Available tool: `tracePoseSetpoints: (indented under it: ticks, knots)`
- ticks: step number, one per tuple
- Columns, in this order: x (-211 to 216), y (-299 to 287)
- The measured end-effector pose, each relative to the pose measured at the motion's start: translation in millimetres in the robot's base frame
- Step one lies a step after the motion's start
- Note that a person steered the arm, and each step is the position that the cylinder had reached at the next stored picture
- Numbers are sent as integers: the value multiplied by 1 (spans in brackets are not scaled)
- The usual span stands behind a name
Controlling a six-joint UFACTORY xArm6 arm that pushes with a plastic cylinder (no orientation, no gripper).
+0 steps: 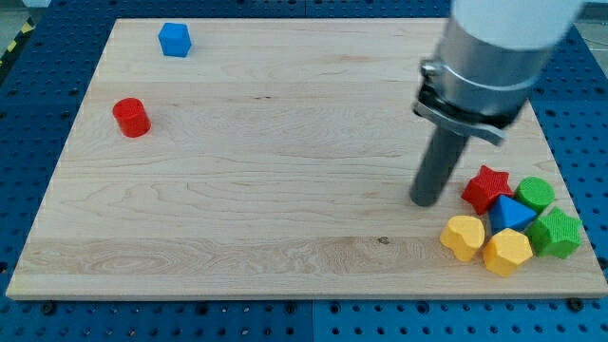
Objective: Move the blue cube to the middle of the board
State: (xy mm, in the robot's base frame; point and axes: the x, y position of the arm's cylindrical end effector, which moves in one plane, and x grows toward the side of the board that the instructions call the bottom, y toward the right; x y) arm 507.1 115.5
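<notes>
The blue cube (175,40) sits near the view's top left corner of the wooden board (285,152). My tip (425,201) rests on the board at the view's right, far from the blue cube and just left of a cluster of blocks. The rod rises from it to the arm's grey housing (494,57) at the view's top right.
A red cylinder (131,117) stands at the view's left, below the blue cube. At the lower right lie a red star (486,186), a blue triangle (511,214), two green blocks (535,193) (557,234) and two yellow blocks (463,236) (507,252).
</notes>
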Motion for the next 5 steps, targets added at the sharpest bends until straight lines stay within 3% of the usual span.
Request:
tracePoseSetpoints:
  ticks: [3, 5]
  knots:
    - [-82, -78]
    - [-104, -103]
